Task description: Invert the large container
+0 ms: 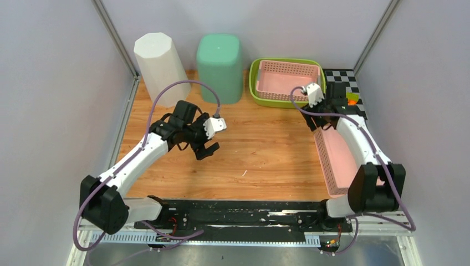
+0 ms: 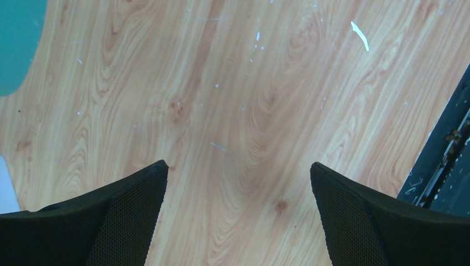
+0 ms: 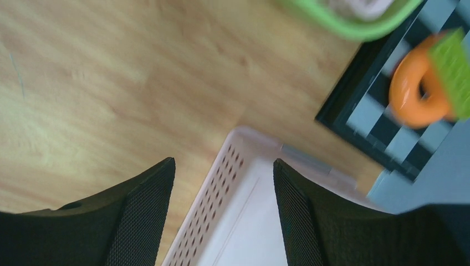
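Two arms reach over the bench (image 1: 260, 152). The left gripper (image 2: 238, 216) hangs over bare wood left of the middle, jaws spread wide and holding nothing. The large pink container (image 1: 338, 158) lies along the right edge. The right gripper (image 3: 220, 164) hovers above its far corner, jaws apart.

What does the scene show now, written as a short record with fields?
left claw: open, empty, above the wooden table
right claw: open, at a corner of the large pink perforated plastic basket
back row: white faceted plastic bin, mint green plastic bin, second pink perforated basket inside lime green tray
checkered board: orange ring, green block
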`<move>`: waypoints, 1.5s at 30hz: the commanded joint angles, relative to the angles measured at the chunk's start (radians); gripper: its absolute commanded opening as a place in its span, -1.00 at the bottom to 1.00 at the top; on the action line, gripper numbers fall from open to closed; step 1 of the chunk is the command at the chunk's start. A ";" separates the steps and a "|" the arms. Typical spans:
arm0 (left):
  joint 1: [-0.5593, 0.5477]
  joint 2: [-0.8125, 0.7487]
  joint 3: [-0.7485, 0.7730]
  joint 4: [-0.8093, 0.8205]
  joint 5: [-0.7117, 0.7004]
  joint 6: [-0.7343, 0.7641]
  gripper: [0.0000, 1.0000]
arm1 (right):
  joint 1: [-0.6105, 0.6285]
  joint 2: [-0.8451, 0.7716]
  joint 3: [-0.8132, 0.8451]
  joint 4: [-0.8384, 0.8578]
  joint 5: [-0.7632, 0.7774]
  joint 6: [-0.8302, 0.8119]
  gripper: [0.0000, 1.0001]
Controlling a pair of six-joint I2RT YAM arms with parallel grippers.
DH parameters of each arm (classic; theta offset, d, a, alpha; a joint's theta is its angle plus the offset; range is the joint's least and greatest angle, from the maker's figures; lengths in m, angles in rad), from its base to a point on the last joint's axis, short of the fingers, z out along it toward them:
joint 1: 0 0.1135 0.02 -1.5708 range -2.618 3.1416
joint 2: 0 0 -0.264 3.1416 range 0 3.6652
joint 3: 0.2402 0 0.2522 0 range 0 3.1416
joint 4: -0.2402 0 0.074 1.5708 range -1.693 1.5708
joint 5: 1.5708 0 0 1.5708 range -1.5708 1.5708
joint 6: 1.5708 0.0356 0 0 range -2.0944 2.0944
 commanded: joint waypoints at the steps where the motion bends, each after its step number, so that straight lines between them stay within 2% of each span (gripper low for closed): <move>1: 0.061 -0.085 -0.094 0.031 0.123 0.124 1.00 | 0.098 0.134 0.208 0.053 0.086 0.006 0.37; 5: 0.098 -0.121 -0.145 -0.037 0.171 0.220 1.00 | 0.139 0.295 0.381 0.048 0.097 -0.036 0.35; 10: 0.154 -0.172 -0.225 -0.045 0.226 0.260 1.00 | 0.176 0.498 0.605 0.006 0.105 -0.126 0.29; 15: 0.186 -0.186 -0.254 -0.032 0.244 0.264 1.00 | 0.203 0.631 0.735 -0.005 0.112 -0.250 0.20; 20: 0.191 -0.159 -0.242 -0.048 0.254 0.267 1.00 | 0.209 0.728 0.836 -0.024 0.111 -0.298 0.13; 35: 0.207 -0.165 -0.244 -0.049 0.268 0.268 1.00 | 0.217 0.828 0.903 -0.111 0.026 -0.357 0.14; 45: 0.212 -0.168 -0.244 -0.054 0.275 0.277 1.00 | 0.218 0.898 0.940 -0.118 0.041 -0.390 0.14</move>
